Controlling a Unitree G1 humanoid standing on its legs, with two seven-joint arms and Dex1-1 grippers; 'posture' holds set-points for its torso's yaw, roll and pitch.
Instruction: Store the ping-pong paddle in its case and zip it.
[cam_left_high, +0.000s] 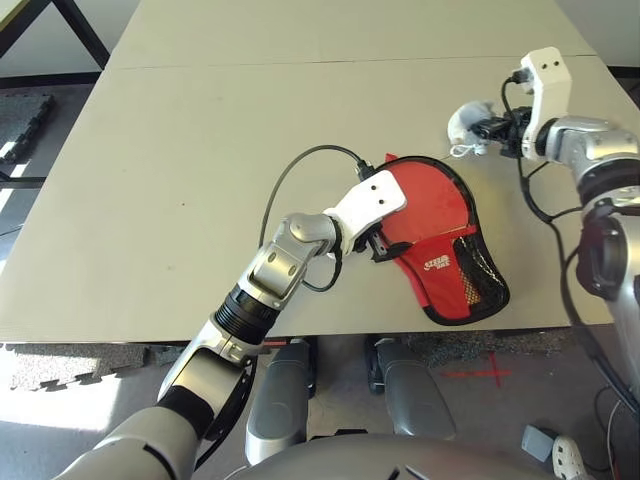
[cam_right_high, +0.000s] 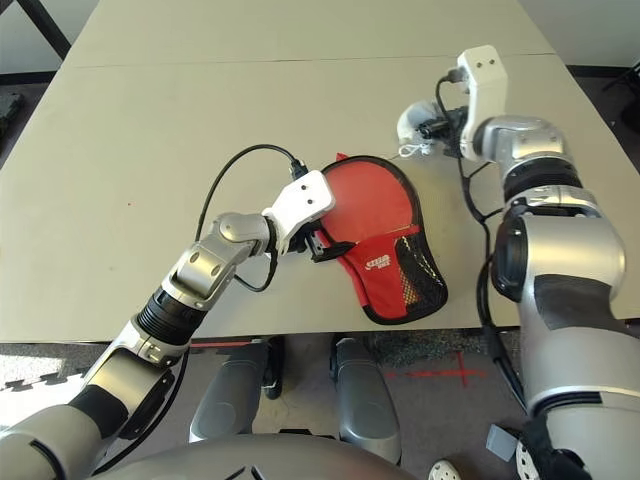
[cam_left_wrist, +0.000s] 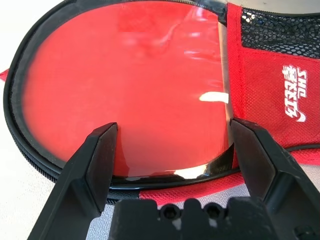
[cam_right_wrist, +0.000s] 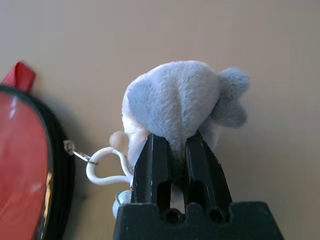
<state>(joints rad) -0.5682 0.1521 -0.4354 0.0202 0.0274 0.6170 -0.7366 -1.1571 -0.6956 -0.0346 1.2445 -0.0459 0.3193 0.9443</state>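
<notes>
— What do we count on the bench (cam_left_high: 180, 200)?
— One case (cam_left_high: 440, 250), red with black edging, and one paddle (cam_left_wrist: 130, 90) lying in it. One mesh pocket (cam_left_high: 480, 275) on the case, one white logo (cam_left_high: 437, 265).
— Anything soft?
— One grey plush (cam_right_wrist: 175, 100), with one white loop (cam_right_wrist: 102, 167) hanging off it.
— And of ours?
— Two arms, so two grippers: the left gripper (cam_left_wrist: 170, 150) and the right gripper (cam_right_wrist: 175, 150), two black fingers each.
— Cables?
— We see two black cables (cam_left_high: 290, 175) curving over the bench.

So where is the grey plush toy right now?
The grey plush toy is pinched in the right end effector, over the table's right side, just beyond the red case.
</notes>
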